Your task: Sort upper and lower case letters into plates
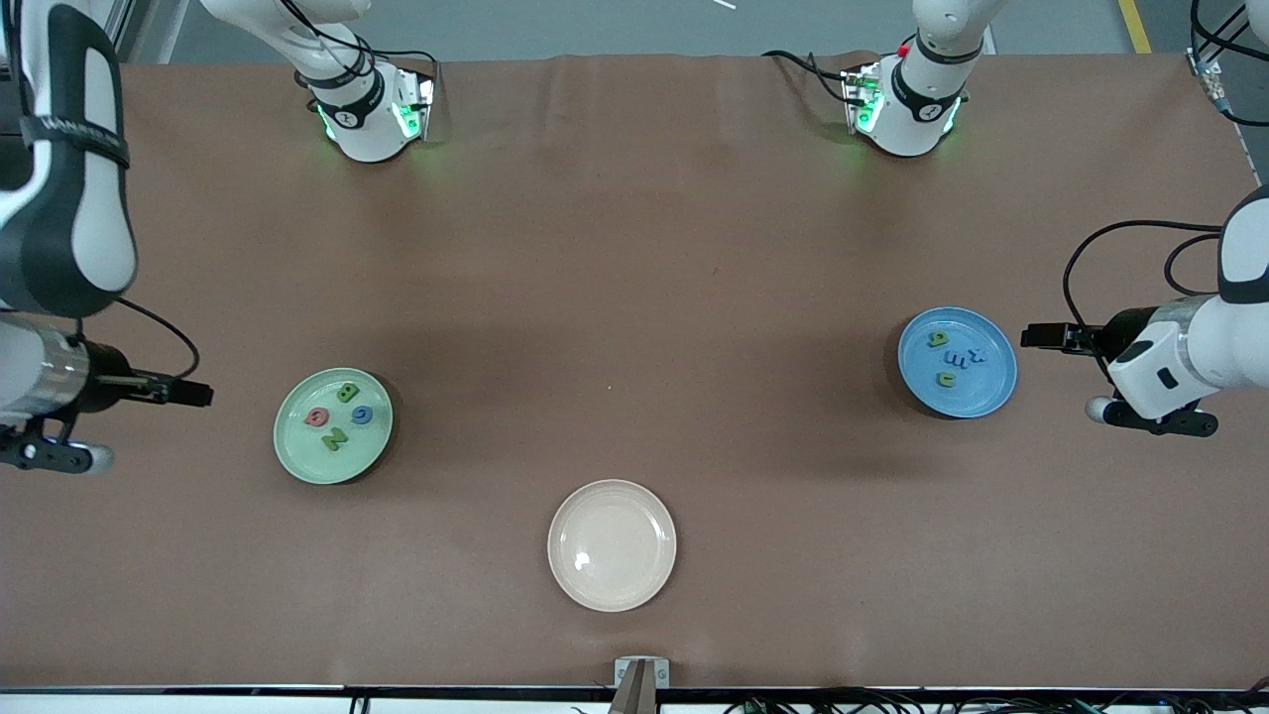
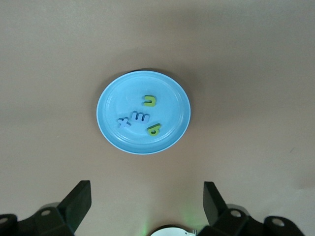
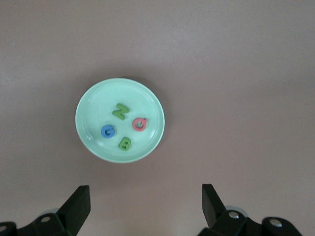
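green, blue and red capitals [image 3: 123,129] lie in the mint plate [image 1: 297,451] toward my right arm's end; small letters [image 2: 142,118] lie in the blue plate [image 1: 996,382] toward my left arm's end. my left gripper [image 2: 147,204] and right gripper [image 3: 146,204] gape wide, empty, beside their plates.

The mint green plate [image 1: 288,451] sits toward the right arm's end of the surface. In it lie four big letters [image 3: 121,128]: two green, one blue, one red. The sky blue plate [image 1: 999,382] sits toward the left arm's end, holding four small letters [image 2: 141,117]: two green, two blue.
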{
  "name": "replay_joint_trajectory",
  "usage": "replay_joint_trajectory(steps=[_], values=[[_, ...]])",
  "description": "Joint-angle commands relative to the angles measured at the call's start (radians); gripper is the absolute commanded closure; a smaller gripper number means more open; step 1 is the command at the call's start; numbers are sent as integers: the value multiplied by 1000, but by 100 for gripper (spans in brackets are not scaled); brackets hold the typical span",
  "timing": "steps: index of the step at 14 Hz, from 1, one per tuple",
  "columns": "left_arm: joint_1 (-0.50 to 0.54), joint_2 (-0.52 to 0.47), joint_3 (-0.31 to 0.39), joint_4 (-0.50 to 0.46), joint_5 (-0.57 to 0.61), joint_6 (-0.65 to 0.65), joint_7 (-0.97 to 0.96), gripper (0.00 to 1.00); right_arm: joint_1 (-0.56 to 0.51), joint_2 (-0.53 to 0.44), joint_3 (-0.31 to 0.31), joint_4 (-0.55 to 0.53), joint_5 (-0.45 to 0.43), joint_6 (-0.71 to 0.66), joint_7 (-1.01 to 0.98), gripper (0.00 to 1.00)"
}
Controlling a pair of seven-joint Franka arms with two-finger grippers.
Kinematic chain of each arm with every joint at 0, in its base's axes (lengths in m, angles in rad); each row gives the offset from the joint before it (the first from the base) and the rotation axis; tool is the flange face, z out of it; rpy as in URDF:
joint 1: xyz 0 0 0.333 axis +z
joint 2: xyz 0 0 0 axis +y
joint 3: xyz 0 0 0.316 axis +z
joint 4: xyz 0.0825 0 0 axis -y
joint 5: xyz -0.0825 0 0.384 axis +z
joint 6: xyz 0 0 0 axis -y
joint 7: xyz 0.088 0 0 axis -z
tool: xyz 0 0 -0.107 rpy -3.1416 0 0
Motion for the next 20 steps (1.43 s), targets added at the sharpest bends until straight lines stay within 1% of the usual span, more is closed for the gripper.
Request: replay_joint_trajectory(steps=[1,2,5,7,8,10,14,18,20], values=[[-207,-144,321,-14,-156,-16,142,0,-43,-1,14,55,-10,-72,-10,0],[-274,-169,413,-18,-189,-17,171,0,-56,-1,17,65,-4,-86,-21,0],[-457,-232,614,-43,-221,-19,184,0,-60,-1,17,97,-8,-91,-36,0],[-548,-257,717,-52,-237,-19,184,0,-60,-1,17,99,-7,-94,-36,0],[-572,-267,751,-52,-249,-19,184,0,-58,-1,20,99,-7,-95,-36,0],[-605,-277,793,-51,-257,-17,184,0,-58,-3,23,99,-2,-95,-42,0],[-620,-303,808,-49,-257,-10,184,0,-38,-12,28,112,19,-97,-38,0],[-619,-346,812,-55,-254,-10,184,0,-46,-66,28,100,38,-106,-56,0],[-617,-366,810,-60,-252,-10,182,0,-43,-86,25,89,36,-124,-112,0]])
